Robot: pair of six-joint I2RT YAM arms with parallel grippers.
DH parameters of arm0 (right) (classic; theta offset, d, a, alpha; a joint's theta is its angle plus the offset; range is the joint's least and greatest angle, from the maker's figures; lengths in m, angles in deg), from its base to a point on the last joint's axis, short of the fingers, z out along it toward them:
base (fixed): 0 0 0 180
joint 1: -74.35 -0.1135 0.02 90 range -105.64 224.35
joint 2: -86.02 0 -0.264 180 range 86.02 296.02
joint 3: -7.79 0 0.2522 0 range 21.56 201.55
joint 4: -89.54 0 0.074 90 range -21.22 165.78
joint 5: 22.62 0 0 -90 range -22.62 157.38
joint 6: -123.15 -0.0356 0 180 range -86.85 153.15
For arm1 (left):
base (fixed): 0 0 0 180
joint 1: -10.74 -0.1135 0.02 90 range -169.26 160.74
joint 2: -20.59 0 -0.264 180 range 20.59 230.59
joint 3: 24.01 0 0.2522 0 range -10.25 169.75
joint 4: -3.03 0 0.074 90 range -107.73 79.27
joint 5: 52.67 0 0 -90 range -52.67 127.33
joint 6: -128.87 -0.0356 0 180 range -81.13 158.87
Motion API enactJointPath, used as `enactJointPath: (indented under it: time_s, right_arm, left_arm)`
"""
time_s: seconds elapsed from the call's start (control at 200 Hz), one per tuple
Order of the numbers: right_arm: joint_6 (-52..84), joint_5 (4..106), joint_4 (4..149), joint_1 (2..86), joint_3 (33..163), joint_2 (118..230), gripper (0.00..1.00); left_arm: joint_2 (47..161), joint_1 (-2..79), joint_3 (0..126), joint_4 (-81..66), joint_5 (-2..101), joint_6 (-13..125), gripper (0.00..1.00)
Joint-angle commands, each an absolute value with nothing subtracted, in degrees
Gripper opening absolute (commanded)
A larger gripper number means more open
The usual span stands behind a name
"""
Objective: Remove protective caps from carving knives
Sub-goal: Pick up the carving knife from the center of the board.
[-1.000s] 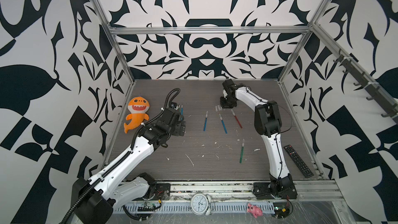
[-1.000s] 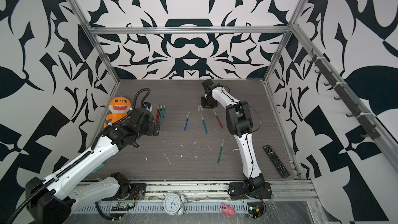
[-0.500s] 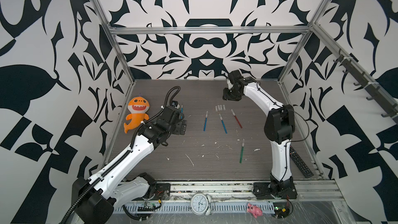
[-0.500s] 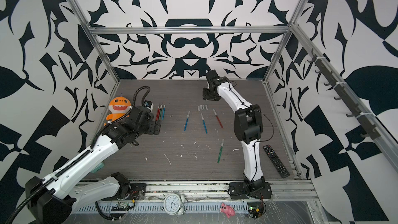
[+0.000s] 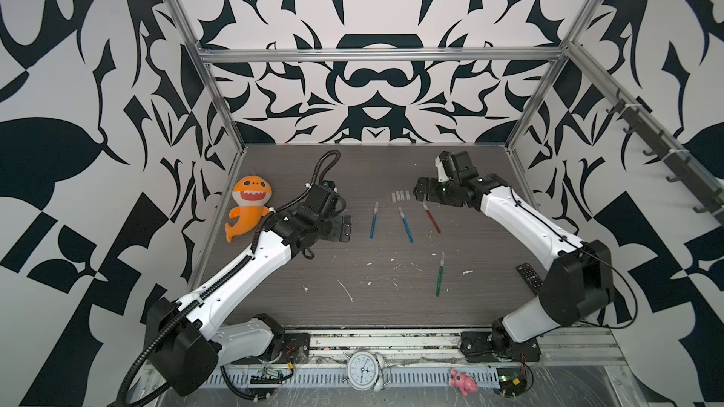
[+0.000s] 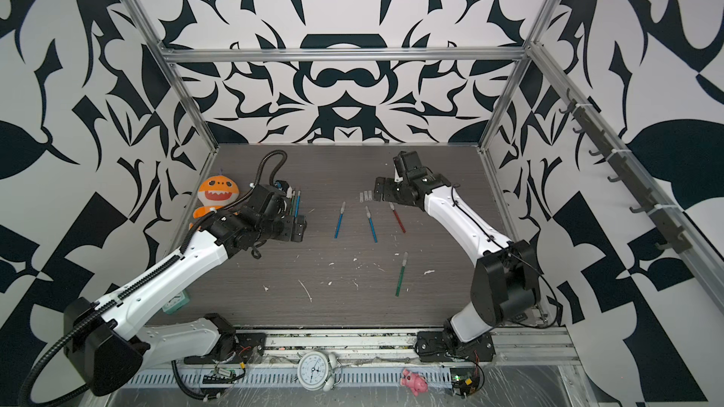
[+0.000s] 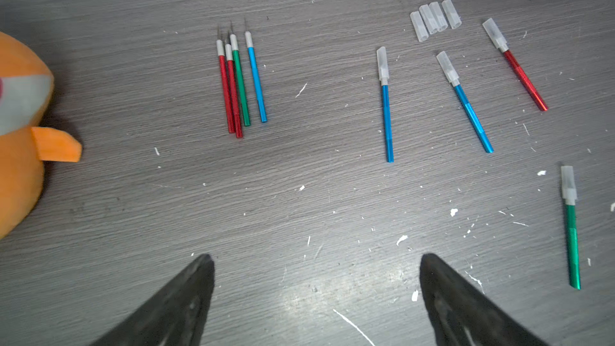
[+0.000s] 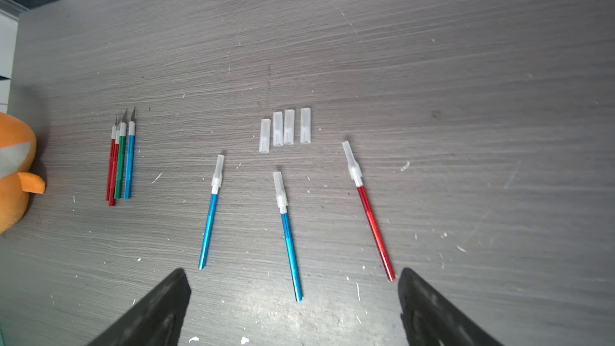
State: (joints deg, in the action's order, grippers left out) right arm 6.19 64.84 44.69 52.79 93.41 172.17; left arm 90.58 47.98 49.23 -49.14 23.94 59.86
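Right hand (image 8: 293, 271) spread wide, gripping nothing, above the table (image 8: 466, 94). Three capped knives (image 8: 289, 244) lie right between and ahead of its fingers, with four loose caps (image 8: 286, 128) in a row just beyond. Its arm reaches far back. Left hand (image 7: 316, 257) is equally wide and empty, angled down, with four bare knives (image 7: 238, 88) bundled well ahead.

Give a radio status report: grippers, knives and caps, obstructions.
Open and empty: left gripper, right gripper. Four loose caps in a row; four bare knives bundled. Four capped knives to go. Nothing lies on them.
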Motion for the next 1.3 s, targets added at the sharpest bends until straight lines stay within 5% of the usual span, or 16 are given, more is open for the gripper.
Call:
enactJointPath:
  time_s: [0.0,0.27,0.61,1.295]
  right_arm:
    - [3.7,70.1,48.5,52.1,88.9,165.1,0.99]
    - [0.6,81.8,57.5,51.1,70.2,146.6,0.99]
    - [0.8,83.3,55.5,51.1,65.6,143.3,0.99]
    - [3.8,79.9,57.2,51.1,65.2,145.5,0.97]
  left_arm:
    - [93.0,49.1,50.0,-48.2,26.3,64.0,0.99]
    - [103.0,51.2,51.4,-43.0,28.4,68.8,0.99]
    - [113.9,52.6,55.5,-37.9,30.6,70.2,1.00]
    - [132.7,53.8,68.3,-42.8,28.7,67.7,0.61]
